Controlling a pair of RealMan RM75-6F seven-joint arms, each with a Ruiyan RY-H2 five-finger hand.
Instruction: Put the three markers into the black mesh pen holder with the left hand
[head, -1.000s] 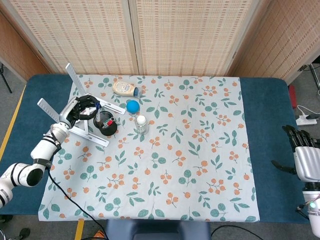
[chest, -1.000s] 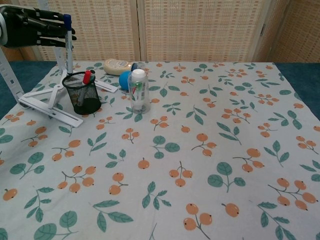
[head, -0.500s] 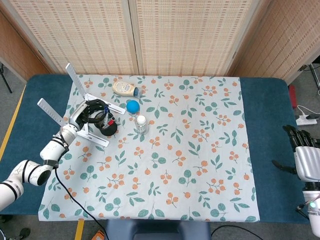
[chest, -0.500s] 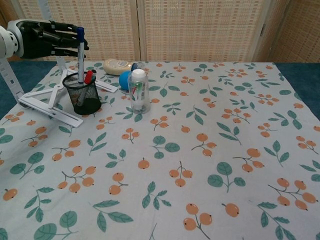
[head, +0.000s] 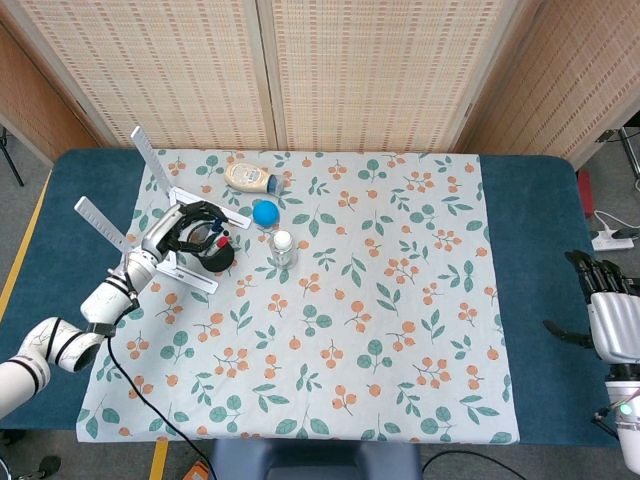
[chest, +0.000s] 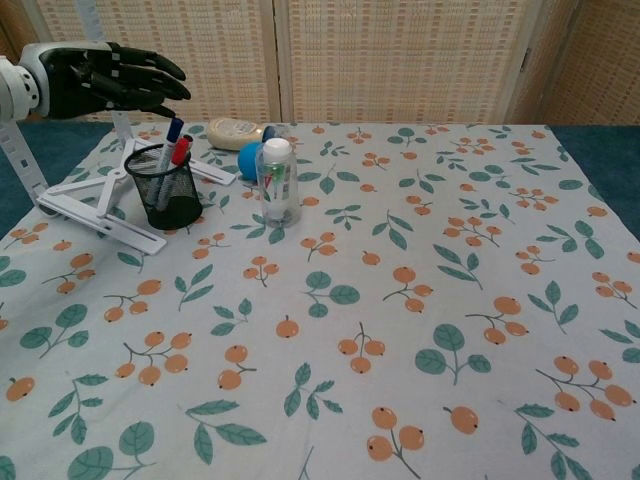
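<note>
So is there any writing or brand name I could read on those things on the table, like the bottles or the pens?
None can be read.
Clear bottle: it has a label, but the print is too small and blurred to read.
Cream squeeze bottle: it lies on its side, with no legible text.
Markers in the black mesh pen holder: no readable markings.
White rulers: any scale marks are too fine to make out.

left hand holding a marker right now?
No. In the chest view the left hand hovers empty above the black mesh pen holder, where the blue-capped marker already stands.
</note>
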